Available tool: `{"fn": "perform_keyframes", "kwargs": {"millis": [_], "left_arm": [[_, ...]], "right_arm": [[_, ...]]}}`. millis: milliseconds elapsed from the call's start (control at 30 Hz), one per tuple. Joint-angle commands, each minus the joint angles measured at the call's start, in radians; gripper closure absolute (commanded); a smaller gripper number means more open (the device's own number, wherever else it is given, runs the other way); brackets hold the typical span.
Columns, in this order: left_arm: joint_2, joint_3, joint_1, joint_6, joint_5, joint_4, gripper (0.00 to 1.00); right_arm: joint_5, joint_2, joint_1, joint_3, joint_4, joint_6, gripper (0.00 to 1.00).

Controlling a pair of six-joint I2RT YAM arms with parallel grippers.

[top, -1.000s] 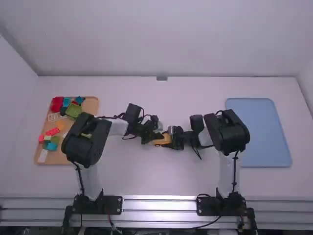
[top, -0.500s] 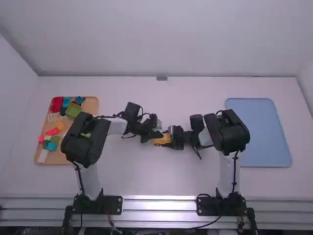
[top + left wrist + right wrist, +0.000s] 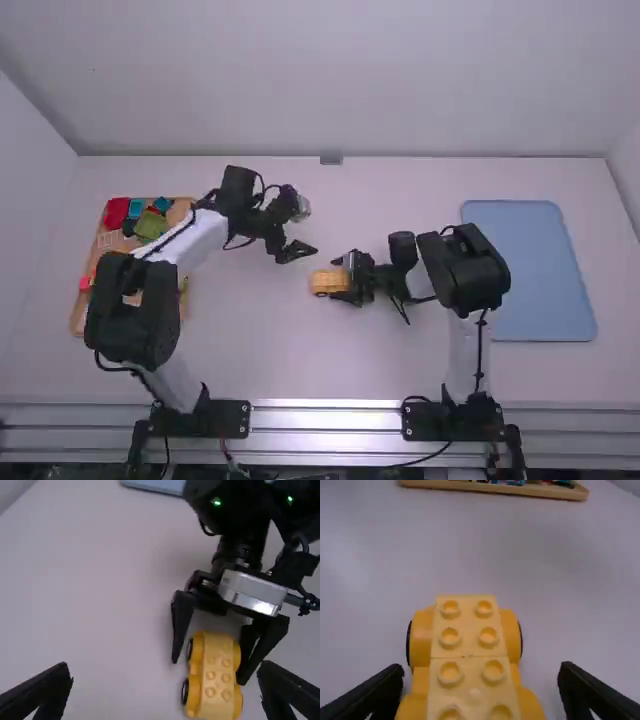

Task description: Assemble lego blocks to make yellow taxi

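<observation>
taxi (image 3: 324, 283) lies between the spread fingers of the right pincer (image 3: 338, 279).

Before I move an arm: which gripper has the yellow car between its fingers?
The right gripper: its open fingers stand on either side of the yellow car. The left gripper, also open, stands apart from it.

I can't read any text, label, brand, number or sign on anything here.
</observation>
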State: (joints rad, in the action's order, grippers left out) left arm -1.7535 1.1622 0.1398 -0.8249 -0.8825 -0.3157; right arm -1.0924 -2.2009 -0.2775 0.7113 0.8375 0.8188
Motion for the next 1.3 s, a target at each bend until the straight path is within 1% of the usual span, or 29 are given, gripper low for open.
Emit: {"fn": "perform_keyframes", "kwargs": {"millis": [0, 67, 100, 133, 200, 233, 267, 333, 367, 467, 600, 667, 800, 900, 933, 1033, 1133, 1267], "left_arm": [[0.058, 0.051, -0.052, 0.157, 0.013, -0.036, 0.01], [0.079, 0.078, -0.088, 0.267, 0.012, -0.075, 0.02], [0.095, 0.102, -0.122, 0.369, 0.034, -0.101, 0.01], [0.105, 0.129, -0.148, 0.482, 0.105, -0.122, 0.01], [0.113, 0.16, -0.167, 0.595, 0.215, -0.154, 0.01], [0.118, 0.179, -0.176, 0.645, 0.285, -0.183, 0.01], [0.13, 0.218, -0.182, 0.694, 0.395, -0.249, 0.01], [0.143, 0.254, -0.182, 0.722, 0.465, -0.305, 0.01], [0.154, 0.291, -0.173, 0.758, 0.527, -0.352, 0.01], [0.173, 0.381, -0.175, 0.872, 0.671, -0.455, 0.01], [0.185, 0.504, -0.18, 0.98, 0.827, -0.617, 0.01], [0.185, 0.586, -0.193, 1.035, 0.916, -0.731, 0.01], [0.185, 0.716, -0.213, 1.204, 1.083, -0.912, 0.01], [0.19, 0.787, -0.22, 1.269, 1.142, -1.015, 0.01], [0.194, 0.83, -0.225, 1.321, 1.195, -1.08, 0.01], [0.204, 0.886, -0.243, 1.452, 1.335, -1.189, 0.01], [0.223, 0.9, -0.275, 1.551, 1.387, -1.273, 0.01], [0.255, 0.89, -0.351, 1.564, 1.389, -1.326, 0.01]], "right_arm": [[-0.007, -0.006, -0.003, -0.005, 0.021, -0.092, 0.09], [-0.006, 0.009, 0.002, -0.005, 0.021, -0.116, 0.04], [-0.006, 0.032, 0.01, -0.005, 0.005, -0.116, 0.01], [-0.001, 0.063, 0.011, -0.006, -0.027, -0.115, 0.01], [0.036, 0.098, 0.011, -0.006, -0.071, -0.116, 0.01], [0.077, 0.124, 0.011, -0.005, -0.11, -0.112, 0.01], [0.171, 0.175, 0.011, -0.005, -0.201, -0.102, 0.01], [0.234, 0.222, 0.011, -0.005, -0.282, -0.081, 0.01], [0.286, 0.277, 0.011, -0.005, -0.374, -0.043, 0.01], [0.373, 0.393, 0.008, -0.005, -0.534, 0.001, 0.01], [0.459, 0.509, 0.011, -0.005, -0.652, 0.001, 0.01], [0.507, 0.574, 0.009, -0.005, -0.711, 0.0, 0.01], [0.552, 0.645, 0.008, -0.005, -0.747, 0.001, 0.01], [0.563, 0.665, 0.01, -0.005, -0.744, 0.001, 0.01], [0.57, 0.669, 0.01, -0.005, -0.739, 0.001, 0.01], [0.568, 0.67, 0.018, -0.005, -0.729, -0.003, 0.01], [0.554, 0.674, 0.029, -0.005, -0.71, -0.049, 0.01], [0.566, 0.724, 0.058, -0.005, -0.715, -0.136, 0.01]]}}
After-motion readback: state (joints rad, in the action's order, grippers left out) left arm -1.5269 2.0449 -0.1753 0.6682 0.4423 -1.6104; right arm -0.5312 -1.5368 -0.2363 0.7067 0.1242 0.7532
